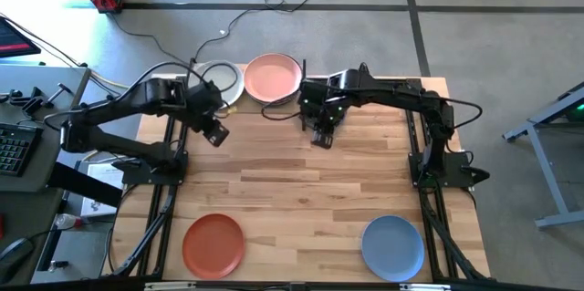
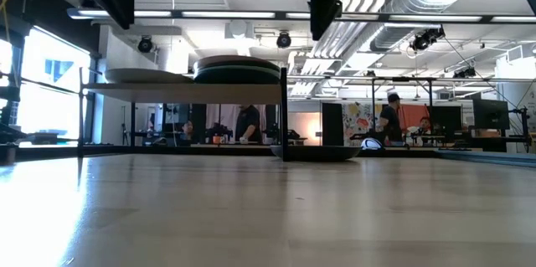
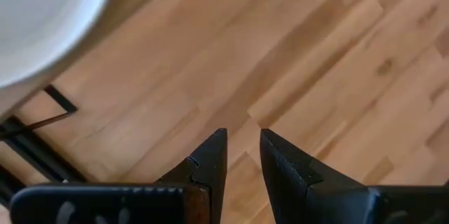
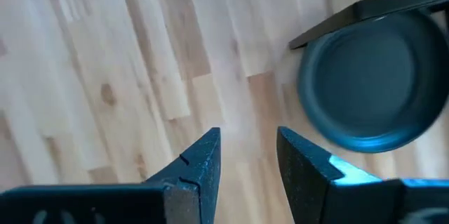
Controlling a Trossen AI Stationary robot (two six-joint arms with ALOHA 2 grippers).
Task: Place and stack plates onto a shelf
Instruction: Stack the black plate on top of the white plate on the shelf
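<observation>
The shelf [image 2: 184, 89] stands at the table's far edge. On it lie an off-white plate [image 1: 219, 81] and, beside it, a stack with a pink plate [image 1: 272, 78] on top and a dark teal plate [image 2: 239, 71] below. A dark plate [image 4: 368, 90] rests flat on the table just right of the shelf's frame. A terracotta plate [image 1: 213, 244] and a blue plate [image 1: 392, 247] lie near the table's near edge. My left gripper [image 1: 216, 134] hovers in front of the shelf, narrowly open and empty. My right gripper [image 1: 321, 138] hovers near the dark plate, open and empty.
The shelf's black uprights [image 2: 285, 112] stand at its left and right ends. Bare plank tabletop [image 1: 301, 200] spreads between the arms and the two near plates. Cables and a desk with tools lie beyond the table's left and far sides. People stand in the room behind.
</observation>
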